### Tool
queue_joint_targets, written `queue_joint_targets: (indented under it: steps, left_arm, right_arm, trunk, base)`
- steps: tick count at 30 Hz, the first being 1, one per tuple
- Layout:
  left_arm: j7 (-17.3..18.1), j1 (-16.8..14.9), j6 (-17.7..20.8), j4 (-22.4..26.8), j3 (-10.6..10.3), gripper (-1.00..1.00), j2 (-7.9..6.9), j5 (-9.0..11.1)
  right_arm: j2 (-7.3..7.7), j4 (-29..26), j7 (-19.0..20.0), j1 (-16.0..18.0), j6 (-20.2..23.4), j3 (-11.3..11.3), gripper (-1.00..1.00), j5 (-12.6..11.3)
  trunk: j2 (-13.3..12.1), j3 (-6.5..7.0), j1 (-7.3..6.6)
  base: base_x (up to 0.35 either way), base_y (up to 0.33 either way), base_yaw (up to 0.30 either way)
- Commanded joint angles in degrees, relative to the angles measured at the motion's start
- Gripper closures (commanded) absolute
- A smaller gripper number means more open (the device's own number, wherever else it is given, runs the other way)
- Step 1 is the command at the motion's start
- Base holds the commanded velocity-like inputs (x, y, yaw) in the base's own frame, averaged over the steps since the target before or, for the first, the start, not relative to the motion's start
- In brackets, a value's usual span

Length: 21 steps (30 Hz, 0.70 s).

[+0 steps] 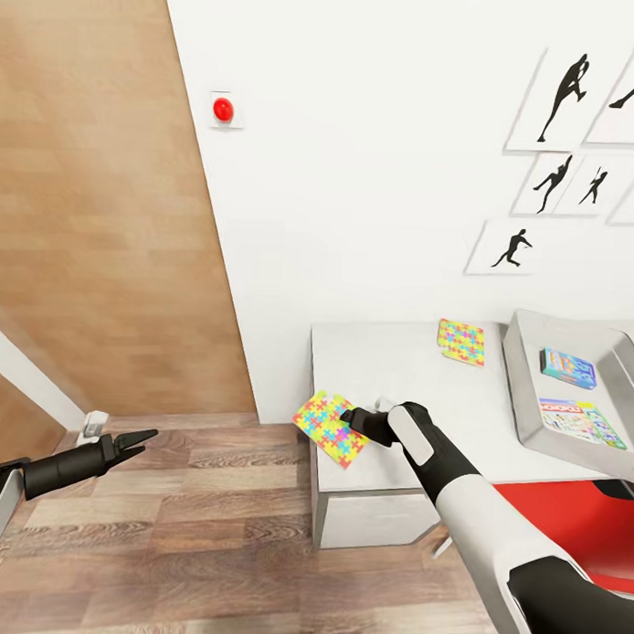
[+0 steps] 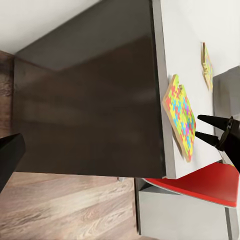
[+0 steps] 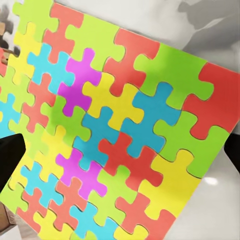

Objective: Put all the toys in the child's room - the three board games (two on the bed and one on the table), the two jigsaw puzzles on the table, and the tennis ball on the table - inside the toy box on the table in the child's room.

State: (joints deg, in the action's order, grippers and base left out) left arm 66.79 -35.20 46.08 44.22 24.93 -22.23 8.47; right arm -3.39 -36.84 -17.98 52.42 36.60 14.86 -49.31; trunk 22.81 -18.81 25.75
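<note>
Item, right gripper (image 1: 350,417): we record it at the near puzzle (image 1: 330,428), its dark fingers parted and reaching over that mat's edge; in the left wrist view the two fingertips (image 2: 209,120) stand apart just beside the mat, and whether they actually pinch it we cannot tell. Item, near puzzle: a multicolour square of interlocking pieces lying on the table (image 1: 370,355) at its front corner, partly overhanging the table's edge; in the right wrist view its pieces (image 3: 120,125) lie close before the camera. Item, left gripper (image 1: 134,438): we find it well apart from the table, over the wood floor (image 1: 209,542), its slim fingers parted and holding nothing. Item, second puzzle (image 1: 461,342): flat on the table's far side, near the wall, between the near puzzle and the toy box (image 1: 525,379). Item, toy box: a grey bin with sloping walls at the table's far end from the near puzzle, holding two board games, a blue one (image 1: 567,367) and a white-green one (image 1: 581,421). Item, table: pale grey top, dark side panel (image 2: 90,105), something red (image 1: 566,518) at its front beneath the toy box. Item, room: white wall (image 1: 377,173) behind the table bearing black sports silhouettes (image 1: 567,88) and a red button (image 1: 223,108); a brown wooden door (image 1: 92,209) stands off beyond the table's corner.
</note>
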Motion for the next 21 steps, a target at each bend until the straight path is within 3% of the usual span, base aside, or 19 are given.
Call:
queue_joint_targets:
  steps: [1, 21]
  left_arm:
    - [0.10, -0.04, 0.41, -0.01, 0.03, -1.00, -0.01, 0.14]
    - [0.10, -0.04, 0.41, -0.01, 0.03, -1.00, -0.01, 0.14]
  right_arm:
    - [0.03, -0.08, -0.57, 0.05, 0.03, 0.21, -1.00, -0.57]
    - [0.55, -0.25, -1.75, 0.05, 0.25, 0.28, -1.00, -0.26]
  trunk:
    - [0.11, -0.10, 0.03]
    - [0.11, -0.10, 0.03]
  base:
    - [0.000, 0.000, 0.000]
    - [0.000, 0.000, 0.000]
